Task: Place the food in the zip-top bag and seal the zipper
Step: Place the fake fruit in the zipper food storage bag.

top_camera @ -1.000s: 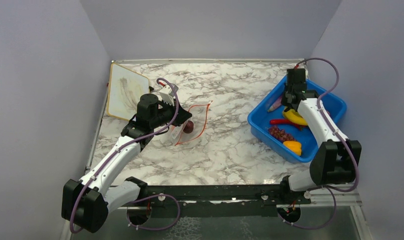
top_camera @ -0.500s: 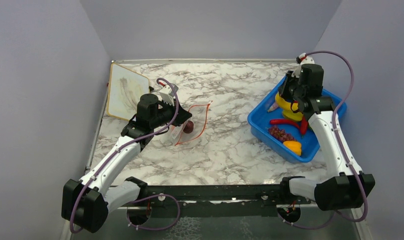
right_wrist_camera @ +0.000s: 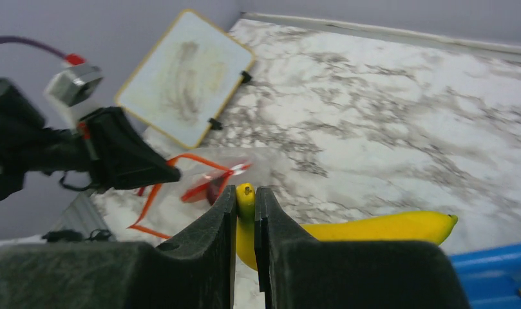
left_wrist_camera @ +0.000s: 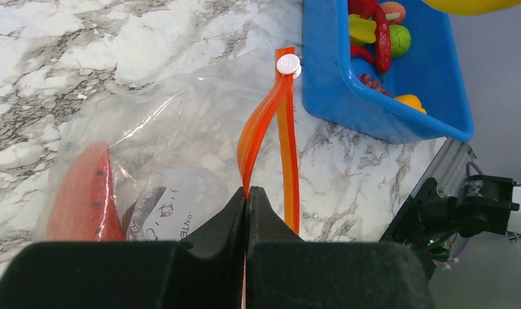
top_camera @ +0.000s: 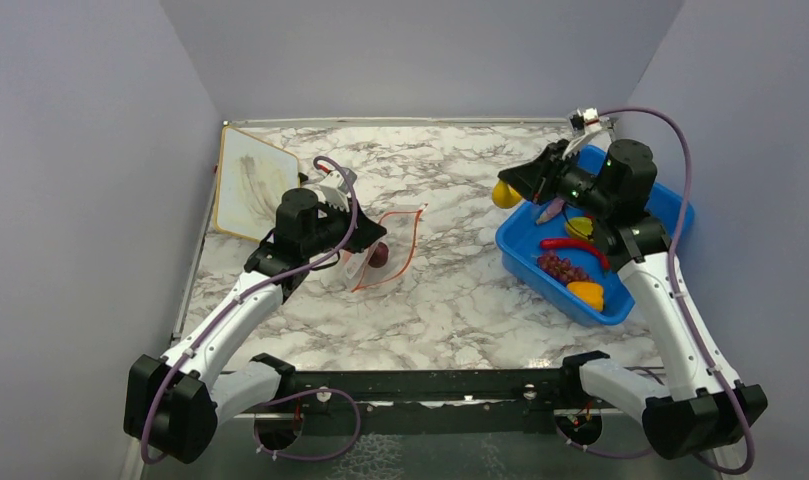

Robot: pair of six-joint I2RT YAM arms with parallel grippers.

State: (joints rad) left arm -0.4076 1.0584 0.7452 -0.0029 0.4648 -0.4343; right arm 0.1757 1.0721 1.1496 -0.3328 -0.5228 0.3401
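Marbled table, lilac walls around. Left end effector is pinched tight on the orange-red zipper of the clear zip-top bag, which lies left of centre. Right end effector clamps a yellow banana by its tip, raised beside the blue bin, where other toy food lies.
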